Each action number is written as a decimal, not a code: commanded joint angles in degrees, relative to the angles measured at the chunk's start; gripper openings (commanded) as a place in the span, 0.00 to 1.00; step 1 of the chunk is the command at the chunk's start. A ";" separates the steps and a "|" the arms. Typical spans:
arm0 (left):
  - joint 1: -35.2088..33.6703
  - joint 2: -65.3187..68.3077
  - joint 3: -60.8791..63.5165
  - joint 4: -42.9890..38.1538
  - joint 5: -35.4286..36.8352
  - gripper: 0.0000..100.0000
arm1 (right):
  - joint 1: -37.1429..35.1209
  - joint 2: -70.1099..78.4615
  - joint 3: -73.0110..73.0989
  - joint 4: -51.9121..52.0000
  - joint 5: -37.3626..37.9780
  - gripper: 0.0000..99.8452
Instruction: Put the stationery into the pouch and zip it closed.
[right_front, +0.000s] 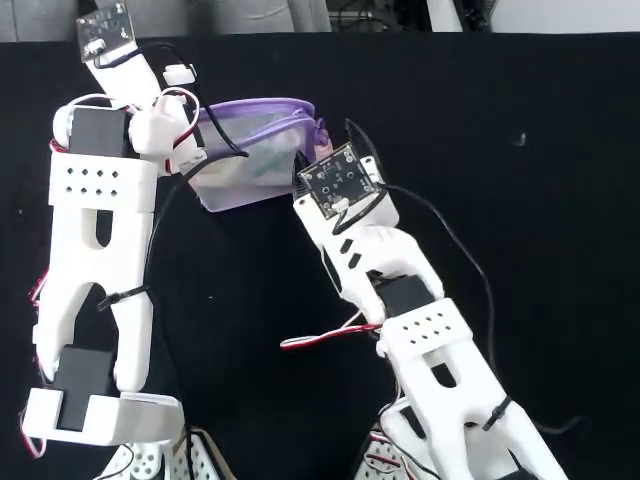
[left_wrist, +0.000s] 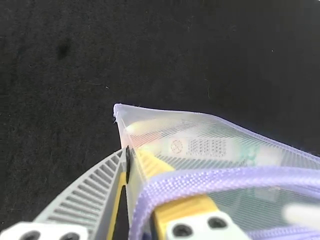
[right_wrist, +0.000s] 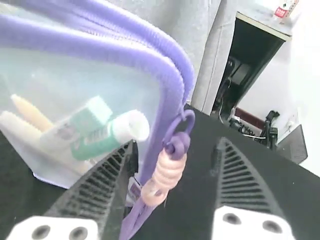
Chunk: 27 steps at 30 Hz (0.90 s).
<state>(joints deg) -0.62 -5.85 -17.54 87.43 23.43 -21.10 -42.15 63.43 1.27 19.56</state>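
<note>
With the stationery (right_wrist: 95, 132) inside the pouch (right_front: 250, 170) on the desk (right_front: 520, 250), zipping seemed the step in hand. My left jaws clamped its end; my right jaws stood apart around the zip pull (right_wrist: 167, 172), which they should pinch next

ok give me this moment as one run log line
left jaws: shut on pouch edge | right jaws: open, straddling zip pull | stationery: inside pouch | zip: state unclear
</note>
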 joint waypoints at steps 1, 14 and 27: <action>-1.27 -0.88 -0.04 -0.09 0.00 0.03 | 0.62 2.24 -1.54 -2.11 -0.18 0.14; -1.27 -0.88 -0.04 -0.09 0.00 0.03 | 3.78 10.86 -6.11 -2.37 -0.35 0.12; -1.19 -0.79 -0.04 -0.18 0.00 0.03 | 3.69 1.01 -2.24 -2.02 -0.44 0.12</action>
<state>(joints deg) -0.70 -5.85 -17.54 87.43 23.43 -18.29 -36.44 61.14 0.13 19.56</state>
